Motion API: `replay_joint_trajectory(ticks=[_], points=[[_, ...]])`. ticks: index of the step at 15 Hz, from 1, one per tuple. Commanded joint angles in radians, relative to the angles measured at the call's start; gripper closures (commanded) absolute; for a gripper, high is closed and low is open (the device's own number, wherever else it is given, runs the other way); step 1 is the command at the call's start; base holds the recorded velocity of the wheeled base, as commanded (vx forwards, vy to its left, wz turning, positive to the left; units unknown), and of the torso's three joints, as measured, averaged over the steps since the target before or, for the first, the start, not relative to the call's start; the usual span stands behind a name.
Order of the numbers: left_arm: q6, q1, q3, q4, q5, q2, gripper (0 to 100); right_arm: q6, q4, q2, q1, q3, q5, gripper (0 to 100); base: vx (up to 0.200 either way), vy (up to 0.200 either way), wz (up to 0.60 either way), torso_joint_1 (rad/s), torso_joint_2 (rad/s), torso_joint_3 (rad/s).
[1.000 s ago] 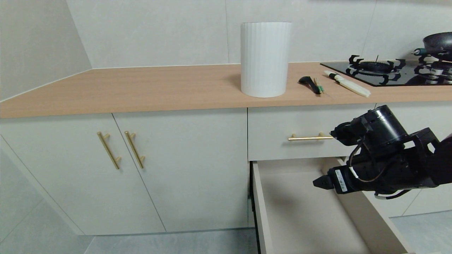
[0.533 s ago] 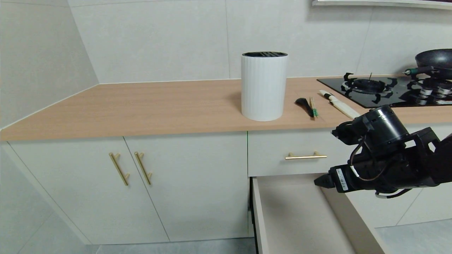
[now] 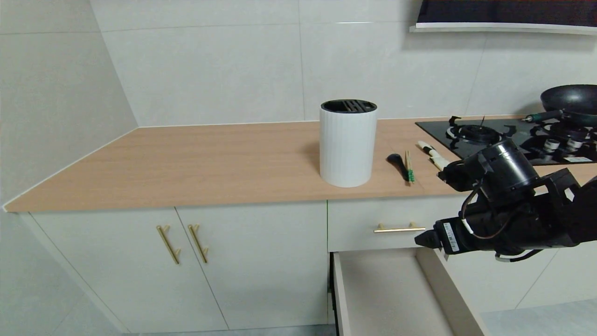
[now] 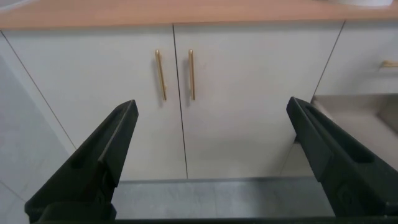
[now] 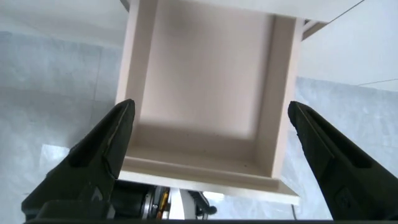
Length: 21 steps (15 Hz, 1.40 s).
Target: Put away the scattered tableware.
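**Drawer open, tableware not yet put away**

We see a kitchen run with a wooden countertop [image 3: 210, 163]. Three pieces of tableware lie close together on it, to the right of a tall white ribbed utensil holder [image 3: 347, 149] with a slotted black top. They are a black spoon [image 3: 397, 162], a pair of chopsticks [image 3: 409, 167] just beside it, and a pale knife [image 3: 430, 151] whose nearer end is hidden behind the right arm. Further right sit a gas hob [image 3: 471, 133] and a black wok [image 3: 569, 98].

Below the counter, under a shut drawer with a brass handle [image 3: 399, 228], the lower drawer [image 3: 342, 289] stands pulled out. The right gripper [image 3: 422, 240] hovers above its right side, lower than the countertop and well apart from the tableware.

We judge the task barely begun. The storage place is ready, but all three pieces lie on the counter, and each has yet to be picked up and put away.

The views add to one another. The head view gives us the counter and the tableware. The right wrist view looks straight down into the lower drawer, so we see its floor and side walls. It also shows the right gripper's fingers [image 5: 106, 155] spread wide with nothing between them. The left wrist view faces the two cupboard doors [image 4: 249, 93] with their upright brass handles, just below the countertop. There the left gripper [image 4: 211, 106] likewise has its fingers [image 4: 99, 155] wide apart and holds nothing.
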Motion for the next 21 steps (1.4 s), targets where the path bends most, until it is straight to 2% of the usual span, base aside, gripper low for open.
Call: replay_joint_trajectory(ticks=[1,3,4,5,8,10,12,15,21], points=[[0.0,0.0,0.0,0.0,0.0,0.0,0,0.0,-0.001,0.003,0.002,-0.001,0.0,0,0.0,0.0,0.0,0.188,-0.45,-0.242],[0.0,0.0,0.0,0.0,0.0,0.0,0,-0.008,-0.092,0.03,0.0,-0.011,-0.063,0,0.0,0.0,0.0,0.085,-0.19,-0.1],[0.0,0.0,0.0,0.0,0.0,0.0,0,-0.017,-0.127,0.05,-0.012,-0.059,-0.068,0,0.0,0.0,0.0,0.046,-0.06,-0.041],[0.0,0.0,0.0,0.0,0.0,0.0,0,-0.031,-0.11,0.093,-0.043,-0.166,-0.071,0,0.0,0.0,0.0,0.0,0.0,0.0],[0.0,0.0,0.0,0.0,0.0,0.0,0,0.0,0.121,0.29,-0.126,-0.591,-0.069,0,0.0,0.0,0.0,0.0,0.0,0.0],[0.0,0.0,0.0,0.0,0.0,0.0,0,0.04,0.247,0.403,-0.152,-0.794,-0.071,0,0.0,0.0,0.0,0.0,0.0,0.0],[0.0,0.0,0.0,0.0,0.0,0.0,0,0.089,0.279,0.471,-0.164,-0.848,-0.072,0,0.0,0.0,0.0,0.0,0.0,0.0],[0.0,0.0,0.0,0.0,0.0,0.0,0,0.089,0.278,0.521,-0.192,-0.887,-0.065,0,0.0,0.0,0.0,0.0,0.0,0.0],[0.0,0.0,0.0,0.0,0.0,0.0,0,0.092,0.278,0.627,-0.19,-0.949,-0.071,0,0.0,0.0,0.0,0.0,0.0,0.0]])
